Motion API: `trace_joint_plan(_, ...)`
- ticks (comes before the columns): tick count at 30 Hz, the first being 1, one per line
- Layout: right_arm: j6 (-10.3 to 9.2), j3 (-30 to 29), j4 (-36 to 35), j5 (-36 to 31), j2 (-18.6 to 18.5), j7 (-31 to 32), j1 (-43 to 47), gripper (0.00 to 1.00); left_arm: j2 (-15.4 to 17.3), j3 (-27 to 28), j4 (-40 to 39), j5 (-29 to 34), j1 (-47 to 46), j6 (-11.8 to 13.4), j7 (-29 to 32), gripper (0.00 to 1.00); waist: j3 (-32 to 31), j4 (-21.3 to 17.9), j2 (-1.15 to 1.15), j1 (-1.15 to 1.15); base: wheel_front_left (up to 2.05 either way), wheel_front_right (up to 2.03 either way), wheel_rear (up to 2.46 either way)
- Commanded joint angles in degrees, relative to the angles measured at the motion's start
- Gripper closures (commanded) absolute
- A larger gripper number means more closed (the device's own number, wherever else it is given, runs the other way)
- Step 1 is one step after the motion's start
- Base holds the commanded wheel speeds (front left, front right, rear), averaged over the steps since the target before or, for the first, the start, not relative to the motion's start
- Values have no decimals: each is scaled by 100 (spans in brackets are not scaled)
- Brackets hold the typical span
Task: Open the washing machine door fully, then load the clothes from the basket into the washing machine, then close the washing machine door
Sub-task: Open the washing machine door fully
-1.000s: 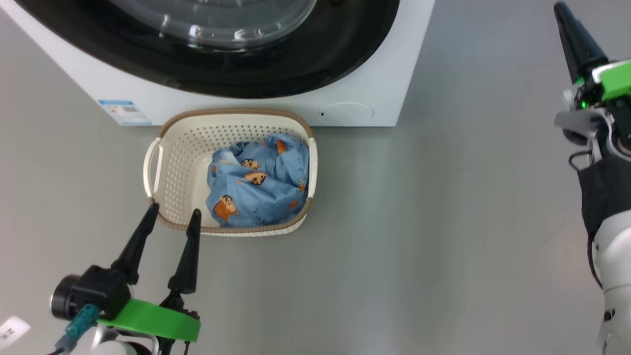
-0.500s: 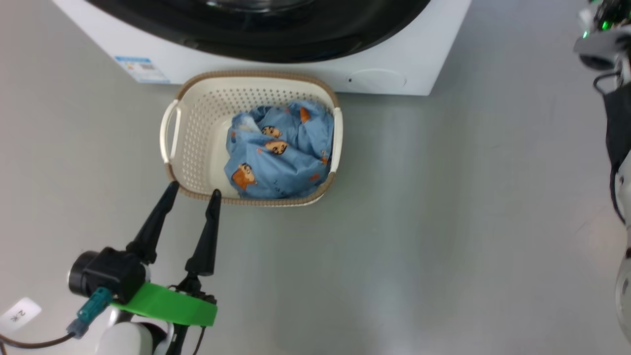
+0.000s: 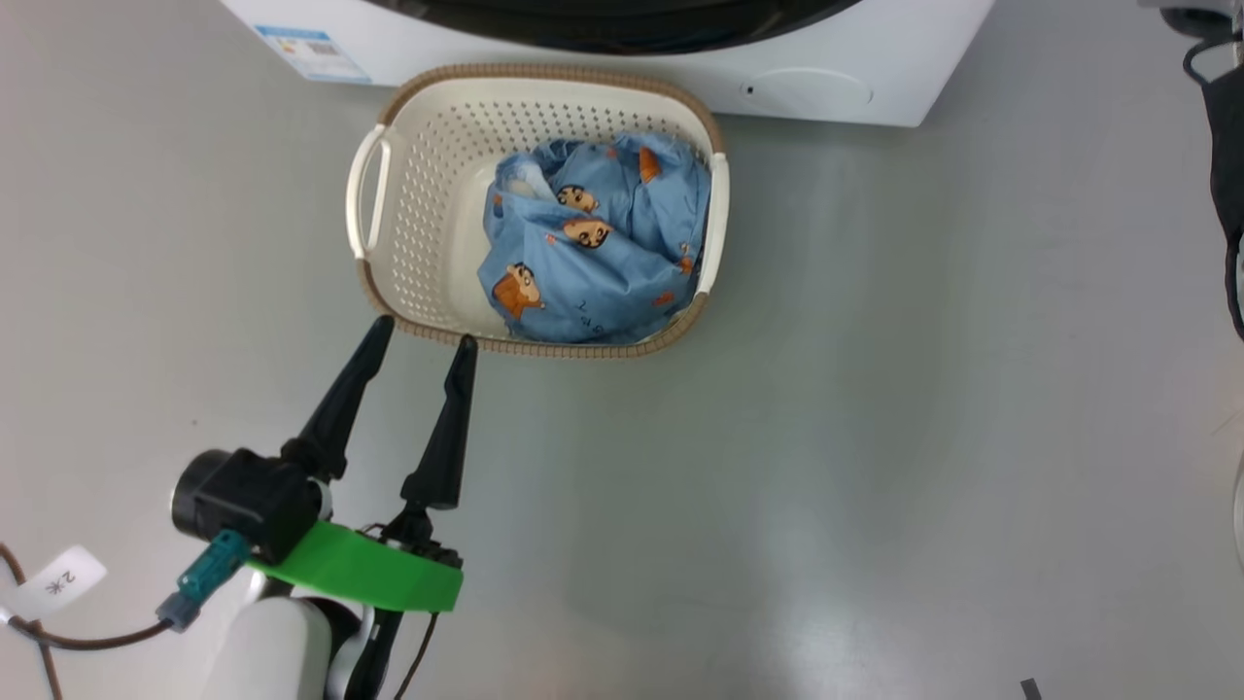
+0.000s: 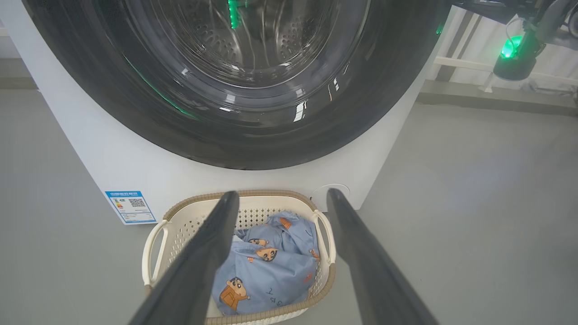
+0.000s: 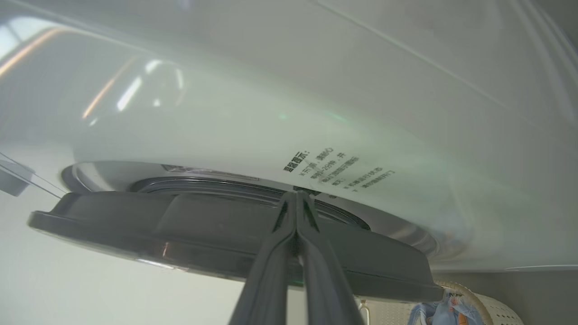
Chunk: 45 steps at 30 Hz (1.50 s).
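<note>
Take the stiff, glossy, likely slippery door (image 4: 253, 149) on the washing machine (image 3: 583, 68) front by its rim edge, at the clenched, empty right gripper (image 5: 295, 196) tips, leaving soft, light clothes (image 3: 593, 262) in the basket's (image 3: 428, 204) right half, near the spread-open left gripper (image 3: 425, 331).

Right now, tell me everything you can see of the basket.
The basket is small, rectangular with rounded corners, cream plastic with perforated walls, a brown woven-look rim and a white handle on each short side. It stands upright on the grey floor just before the washing machine, with blue printed clothes bunched at one end.
</note>
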Motion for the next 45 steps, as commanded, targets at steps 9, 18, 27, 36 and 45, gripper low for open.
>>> trace_joint_plan(9, -5, 111, 169, -394, 208, 11, -524, 100, 98, 28, -177, -218, -246, 85, -36, 0, 301, 175, 0, 0, 0, 0, 0)
trace_joint_plan(18, -5, 83, 516, -636, 306, 12, -847, 100, 98, -64, -215, -322, -369, 119, -36, 0, 481, 266, 0, 0, 0, 0, 0)
trace_joint_plan(27, -5, 145, 889, -757, 369, 575, -957, 100, 98, -87, -247, -337, -391, 133, -36, 0, 526, 281, 0, 0, 0, 0, 0)
trace_joint_plan(36, -5, 263, 231, -503, 367, 1514, -690, 100, 98, -37, -287, -325, -452, 124, -36, 0, 555, 196, 0, 0, 0, 0, 0)
trace_joint_plan(45, -5, 338, -572, -184, 249, 2610, -31, 100, 98, 32, -332, -281, -474, 93, -36, 0, 477, 128, 0, 0, 0, 0, 0)
